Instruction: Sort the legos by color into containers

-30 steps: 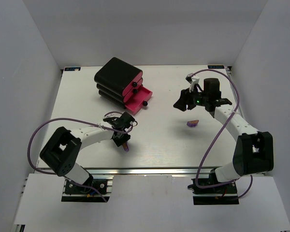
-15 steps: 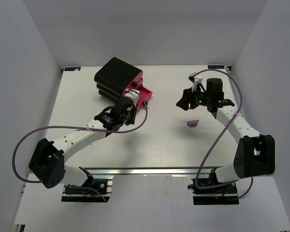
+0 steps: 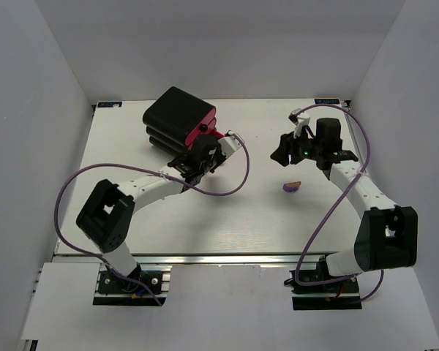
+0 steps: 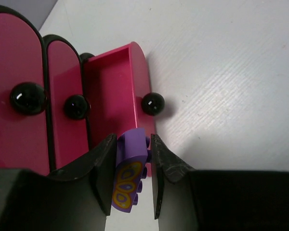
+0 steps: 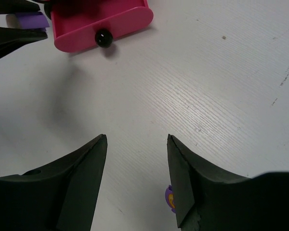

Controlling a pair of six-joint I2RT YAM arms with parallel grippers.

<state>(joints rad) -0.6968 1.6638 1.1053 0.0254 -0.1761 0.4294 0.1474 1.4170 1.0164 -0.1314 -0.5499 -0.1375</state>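
My left gripper (image 4: 133, 140) is shut on a purple lego (image 4: 130, 175) with a yellow pattern, just above the near end of the open pink drawer (image 4: 108, 91). The other two drawers (image 4: 14, 62) stand closed beside it. From above, the black casing of the containers (image 3: 175, 113) sits at the back left, with my left gripper (image 3: 205, 153) at its pulled-out drawer. My right gripper (image 3: 282, 150) hangs open over the table with nothing in it. A second purple lego (image 3: 292, 186) lies on the table just nearer than it, and peeks from behind the right finger (image 5: 169, 198).
The right wrist view shows the open drawer (image 5: 101, 21) with its dark knob (image 5: 103, 38) and the left fingers (image 5: 14, 41) at the top left. White walls enclose the table (image 3: 241, 219) on three sides. A purple cable (image 3: 227, 191) loops beside the left arm.
The left arm has swung from the near part of the table up to the open drawer, carrying the purple lego. The right gripper has barely shifted.
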